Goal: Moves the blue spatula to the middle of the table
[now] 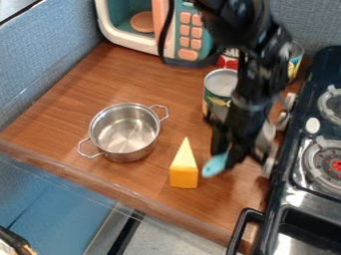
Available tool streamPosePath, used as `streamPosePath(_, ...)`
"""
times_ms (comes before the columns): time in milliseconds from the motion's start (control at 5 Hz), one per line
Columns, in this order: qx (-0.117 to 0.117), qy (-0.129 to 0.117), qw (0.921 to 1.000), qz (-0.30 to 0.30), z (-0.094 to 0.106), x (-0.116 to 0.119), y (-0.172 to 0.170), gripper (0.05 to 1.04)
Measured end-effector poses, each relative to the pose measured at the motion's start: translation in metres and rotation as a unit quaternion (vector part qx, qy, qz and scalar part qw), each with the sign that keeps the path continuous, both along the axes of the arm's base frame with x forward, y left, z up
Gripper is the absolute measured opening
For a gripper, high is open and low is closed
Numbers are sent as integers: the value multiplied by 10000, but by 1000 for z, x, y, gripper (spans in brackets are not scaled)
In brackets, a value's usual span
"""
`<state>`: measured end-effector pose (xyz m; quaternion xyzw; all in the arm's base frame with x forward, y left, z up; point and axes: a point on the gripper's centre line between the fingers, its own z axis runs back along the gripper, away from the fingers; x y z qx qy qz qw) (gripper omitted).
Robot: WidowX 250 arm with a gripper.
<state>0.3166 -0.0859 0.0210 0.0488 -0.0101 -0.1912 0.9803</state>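
Securing the blue spatula (pixel 214 166) looks like the step in hand, with its blue end just below the jaws (pixel 225 152); you can't tell whether they grip it. Confirm the hold, then lift and carry it away from the stove (pixel 293 199), toward the worktop's (pixel 143 174) middle. Clear the yellow wedge (pixel 184 172) just beside the jaws — and the pot (pixel 124 130) past it. You have more open room beyond the pot, toward the microwave (pixel 142 45) — less by the front edge.
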Motion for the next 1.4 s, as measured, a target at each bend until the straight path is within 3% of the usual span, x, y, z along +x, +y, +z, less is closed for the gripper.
streamPosePath(600, -183, -295, 9989, 314, 17, 29, 14, 308)
streamPosePath(1200, -234, -349, 9939, 1022, 10, 50, 56, 305)
streamPosePath(1400, -77, -306, 9920, 1225, 5, 46, 75, 305)
